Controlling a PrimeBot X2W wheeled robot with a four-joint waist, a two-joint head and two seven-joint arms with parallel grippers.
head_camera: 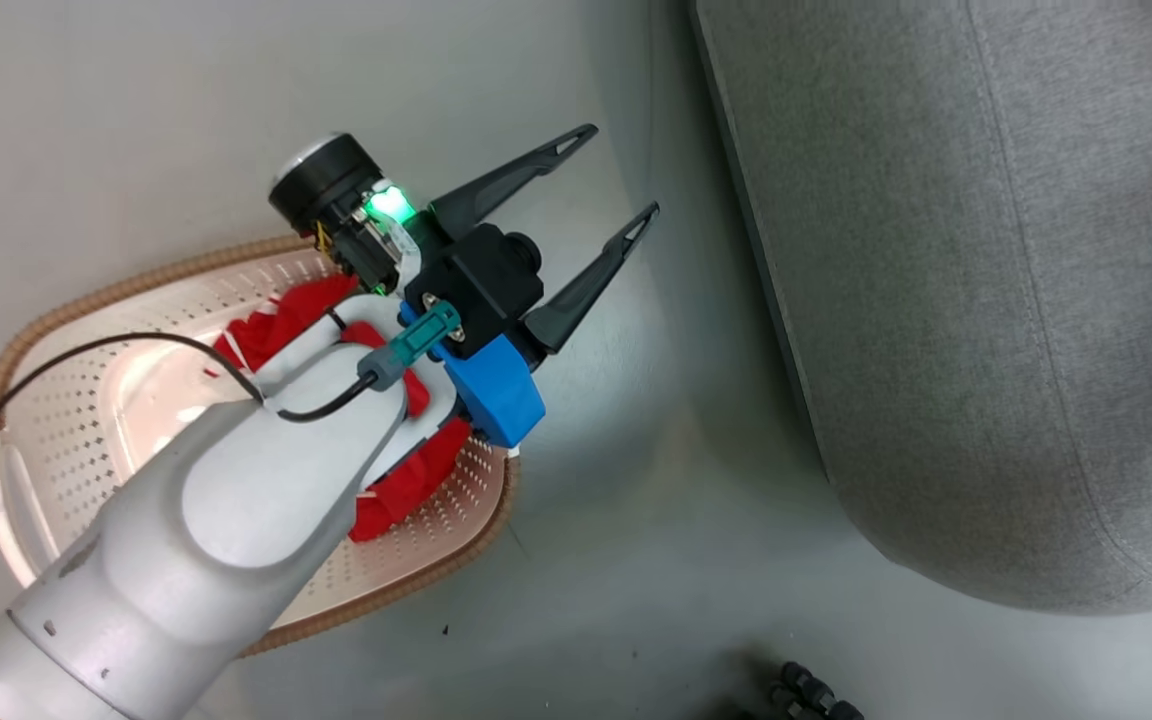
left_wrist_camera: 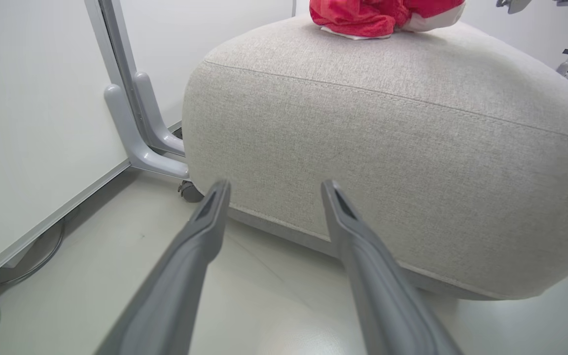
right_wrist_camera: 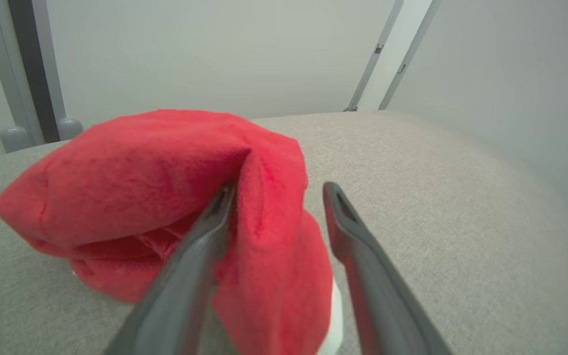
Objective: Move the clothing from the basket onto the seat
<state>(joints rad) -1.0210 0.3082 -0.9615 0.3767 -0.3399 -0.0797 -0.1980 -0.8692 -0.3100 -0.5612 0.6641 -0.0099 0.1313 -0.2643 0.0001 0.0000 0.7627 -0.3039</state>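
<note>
Clothing (right_wrist_camera: pixel 131 197) on the seat (right_wrist_camera: pixel 437 207) lies between the fingers of the spread right gripper (right_wrist_camera: pixel 279 189).

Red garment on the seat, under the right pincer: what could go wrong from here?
A fold of the red garment lies inside the open right pincer; pulling back could drag it off the seat.
In the head view the left arm hides much of the clothing in the basket, so the next grasp may miss.

Red clothing (right_wrist_camera: pixel 141 167), light-grey seat (left_wrist_camera: pixel 412 162), cream basket (head_camera: pixel 46 450)
</note>
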